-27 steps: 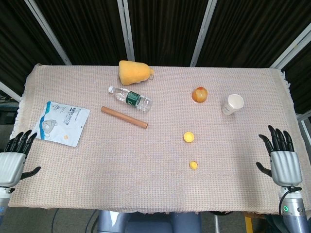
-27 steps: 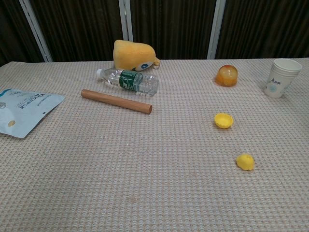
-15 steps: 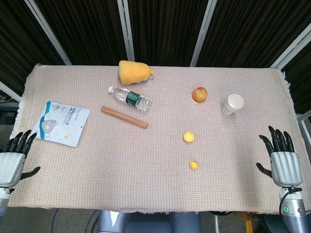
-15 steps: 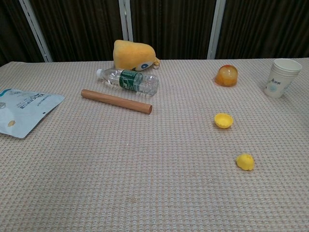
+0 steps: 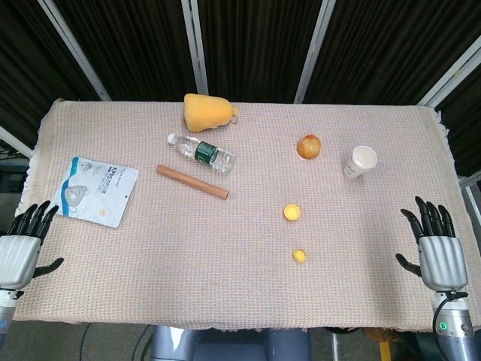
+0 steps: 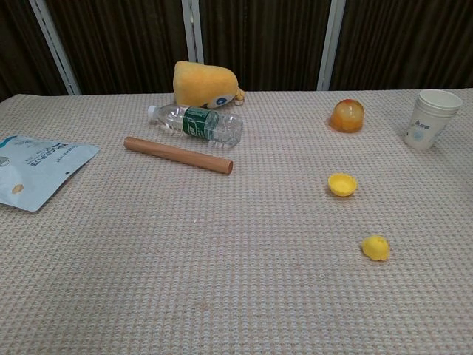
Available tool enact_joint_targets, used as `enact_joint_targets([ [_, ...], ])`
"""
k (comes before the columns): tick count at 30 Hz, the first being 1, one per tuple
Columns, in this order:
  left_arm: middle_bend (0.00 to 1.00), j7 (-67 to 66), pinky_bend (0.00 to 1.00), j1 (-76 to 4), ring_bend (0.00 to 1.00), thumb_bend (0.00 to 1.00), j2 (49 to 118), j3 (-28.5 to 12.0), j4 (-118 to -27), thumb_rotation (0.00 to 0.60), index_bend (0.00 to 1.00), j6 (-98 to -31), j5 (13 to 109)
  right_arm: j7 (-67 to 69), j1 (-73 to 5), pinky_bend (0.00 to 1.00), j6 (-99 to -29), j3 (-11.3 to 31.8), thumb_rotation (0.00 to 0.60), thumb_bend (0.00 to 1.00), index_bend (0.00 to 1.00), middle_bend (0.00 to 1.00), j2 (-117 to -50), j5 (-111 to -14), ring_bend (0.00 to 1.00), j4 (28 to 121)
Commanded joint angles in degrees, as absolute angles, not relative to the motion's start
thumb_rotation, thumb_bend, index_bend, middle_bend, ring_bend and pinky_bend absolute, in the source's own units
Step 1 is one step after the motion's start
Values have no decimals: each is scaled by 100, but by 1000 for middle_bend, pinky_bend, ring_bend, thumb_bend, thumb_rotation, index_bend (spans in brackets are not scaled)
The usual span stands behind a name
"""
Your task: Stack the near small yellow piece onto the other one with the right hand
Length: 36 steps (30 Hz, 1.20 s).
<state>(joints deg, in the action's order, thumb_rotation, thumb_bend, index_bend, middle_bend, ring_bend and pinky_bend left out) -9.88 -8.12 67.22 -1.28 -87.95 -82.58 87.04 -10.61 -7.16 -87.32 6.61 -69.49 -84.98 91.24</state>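
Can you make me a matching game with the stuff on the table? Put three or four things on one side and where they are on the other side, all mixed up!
Things:
1. water bottle
2. paper cup
3. blue and white pouch
4. near small yellow piece

Places or states:
A. lying flat near the left edge of the table
B. standing upright on the right side, past the orange ball
C. alone on the cloth, nearer the robot than the other yellow piece
D. lying on its side just in front of the yellow plush toy

Pairs: 1-D, 2-B, 3-A, 4-C
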Motion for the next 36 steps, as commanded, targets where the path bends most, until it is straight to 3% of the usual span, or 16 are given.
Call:
enact_joint_targets([
  [1, 0, -949, 148, -818, 0, 0, 6718, -125, -8787, 600, 0, -8232, 8687, -1138, -717, 0, -8674, 624, 600, 0, 54, 0, -6918, -8498, 0, 9181],
  [4, 0, -910, 148, -818, 0, 0, 6716, -133, -8786, 600, 0, -8235, 8678, -1334, -735, 0, -8502, 521, 600, 0, 0, 0, -6822, -8498, 0, 9313],
  [14, 0, -943, 147, -819, 0, 0, 6713, -127, -8793, 600, 0, -8241, 8689, -1408, -752, 0, -8213, 343, 600, 0, 1, 0, -6622, -8507, 0, 9774],
  [19, 0, -977, 148, -812, 0, 0, 6716, -138, -8804, 600, 0, -8272, 8686, -2072, -835, 0, -7988, 205, 600, 0, 37, 0, -6699, -8565, 0, 10212],
  [24, 0, -934, 147, -778, 0, 0, 6743, -188, -8775, 600, 0, -8366, 8644, -2663, -965, 0, -7726, 301, 600, 14, 82, 0, -7176, -8109, 0, 10579],
  [31, 0, -856, 147, -783, 0, 0, 6761, -177, -8712, 600, 0, -8367, 8682, -3569, -1344, 0, -7571, 702, 600, 65, 136, 0, -8521, -7294, 0, 10171],
  [36, 0, -797, 147, -792, 0, 0, 6760, -176, -8703, 600, 0, -8355, 8694, -4015, -1522, 0, -7513, 691, 600, 66, 137, 0, -8966, -7126, 0, 9982],
])
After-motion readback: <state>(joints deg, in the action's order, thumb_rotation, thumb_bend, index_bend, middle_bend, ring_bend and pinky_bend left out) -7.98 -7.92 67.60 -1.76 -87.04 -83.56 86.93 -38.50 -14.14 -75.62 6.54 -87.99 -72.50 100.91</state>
